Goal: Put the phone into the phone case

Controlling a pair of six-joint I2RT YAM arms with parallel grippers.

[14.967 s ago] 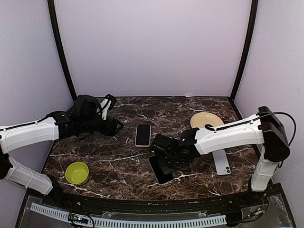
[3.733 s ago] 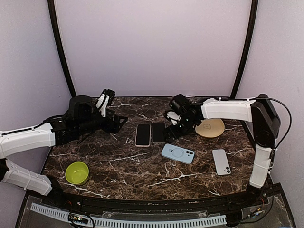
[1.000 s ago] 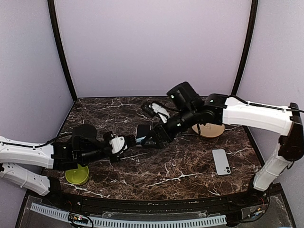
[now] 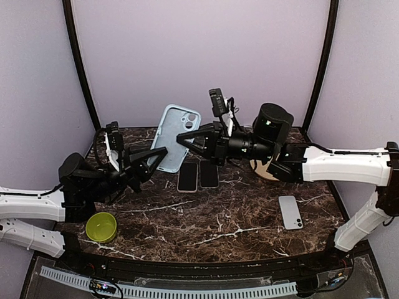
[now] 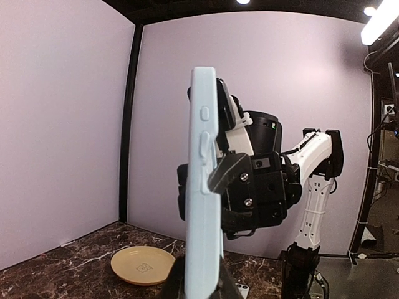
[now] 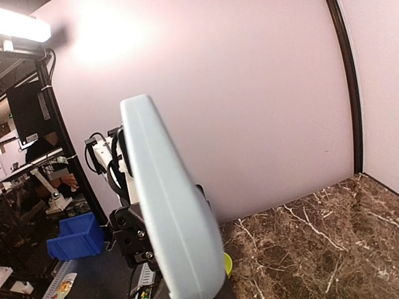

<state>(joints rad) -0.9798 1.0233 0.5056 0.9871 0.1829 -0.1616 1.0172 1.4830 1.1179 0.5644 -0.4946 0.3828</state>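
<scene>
The light blue phone case stands upright in the air above the table's back middle, held from both sides. My left gripper is shut on its lower left edge and my right gripper is shut on its right edge. In the left wrist view the phone case is edge-on, rising from my left gripper. In the right wrist view the phone case fills the middle above my right gripper. Below the case, two phones lie screen-up side by side: a light-rimmed phone and a black phone.
A white phone lies back-up at the right. A tan plate sits half hidden under the right arm, and it shows as the tan plate in the left wrist view. A green bowl stands at the front left.
Both arms have risen from low over the table. The case now stands high between them, and my right gripper has gone from open to shut on it.
</scene>
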